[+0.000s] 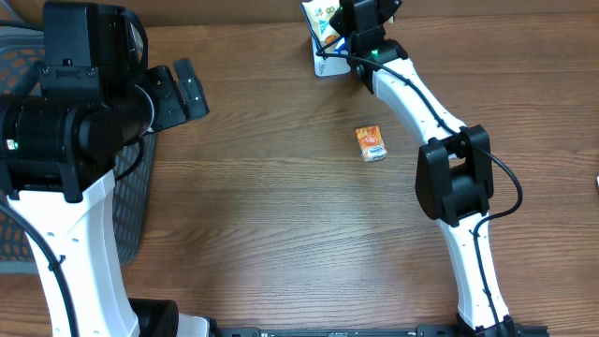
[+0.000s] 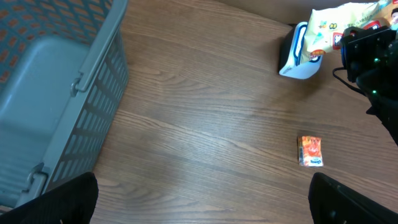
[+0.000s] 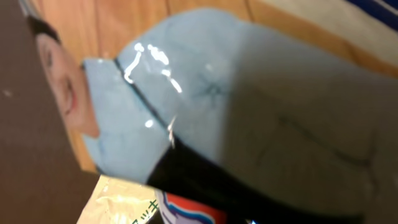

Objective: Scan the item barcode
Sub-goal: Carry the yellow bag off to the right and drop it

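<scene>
Overhead: right jaws clamped on packet [image 1: 324,19], held over scanner [image 1: 328,67]. Orange carton [image 1: 371,143] lies on tabletop [image 1: 281,206], right of scanner. Left jaws wide, far left of scanner.
Left wrist: packet touches scanner's top.
Right wrist: close blur, packet edge at the bottom.

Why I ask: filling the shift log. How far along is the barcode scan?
Done: the right gripper is shut on a pale packet. In hand: it holds that packet at the white-and-blue scanner. To do: no sign of a read shows; the orange pack lies untouched on the table, left gripper open and empty.
</scene>
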Robot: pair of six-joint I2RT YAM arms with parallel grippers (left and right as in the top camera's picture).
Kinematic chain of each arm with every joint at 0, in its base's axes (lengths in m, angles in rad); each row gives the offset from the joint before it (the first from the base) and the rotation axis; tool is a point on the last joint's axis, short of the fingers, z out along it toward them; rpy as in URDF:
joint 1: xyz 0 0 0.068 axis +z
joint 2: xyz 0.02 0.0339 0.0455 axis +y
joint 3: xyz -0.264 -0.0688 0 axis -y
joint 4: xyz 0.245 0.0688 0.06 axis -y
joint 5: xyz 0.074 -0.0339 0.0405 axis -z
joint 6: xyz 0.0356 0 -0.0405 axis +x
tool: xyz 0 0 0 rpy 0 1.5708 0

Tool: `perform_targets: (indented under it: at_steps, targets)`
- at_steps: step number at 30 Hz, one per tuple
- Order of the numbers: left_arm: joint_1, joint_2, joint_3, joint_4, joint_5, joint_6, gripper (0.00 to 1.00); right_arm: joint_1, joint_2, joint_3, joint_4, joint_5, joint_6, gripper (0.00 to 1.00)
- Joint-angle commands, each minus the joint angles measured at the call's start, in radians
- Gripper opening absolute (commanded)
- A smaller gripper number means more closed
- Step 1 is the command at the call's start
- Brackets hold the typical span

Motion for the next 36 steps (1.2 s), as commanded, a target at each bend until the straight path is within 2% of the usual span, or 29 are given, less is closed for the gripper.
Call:
perform_targets:
  at_steps: [1, 4, 8, 15, 19, 24, 29, 36]
  targets:
    - [0.001, 0.001, 0.002, 0.001, -0.01, 0.009, 1.0, 0.002, -0.126, 0.023, 0.015, 0.081, -0.097, 0.04]
    - [0.001, 0.001, 0.002, 0.001, -0.01, 0.009, 1.0, -0.006, -0.203, 0.023, 0.0, 0.173, -0.198, 0.04]
    - [0.001, 0.001, 0.002, 0.001, -0.01, 0.008, 1.0, -0.05, -0.327, 0.023, -0.103, 0.286, -0.214, 0.04]
    - [0.001, 0.001, 0.002, 0.001, -0.009, 0.009, 1.0, -0.243, -0.473, 0.023, -0.367, 0.453, -0.296, 0.04]
    - [0.001, 0.001, 0.002, 0.001, -0.01, 0.008, 1.0, -0.413, -0.481, 0.019, -0.583, 0.45, -0.294, 0.04]
    - [0.001, 0.001, 0.002, 0.001, -0.009, 0.009, 1.0, -0.635, -0.459, -0.023, -0.742, 0.345, -0.291, 0.04]
    - [0.001, 0.001, 0.002, 0.001, -0.01, 0.008, 1.0, -0.887, -0.407, -0.078, -0.779, 0.125, -0.291, 0.04]
    - [0.001, 0.001, 0.002, 0.001, -0.01, 0.008, 1.0, -1.089, -0.35, -0.092, -0.768, 0.079, -0.292, 0.06]
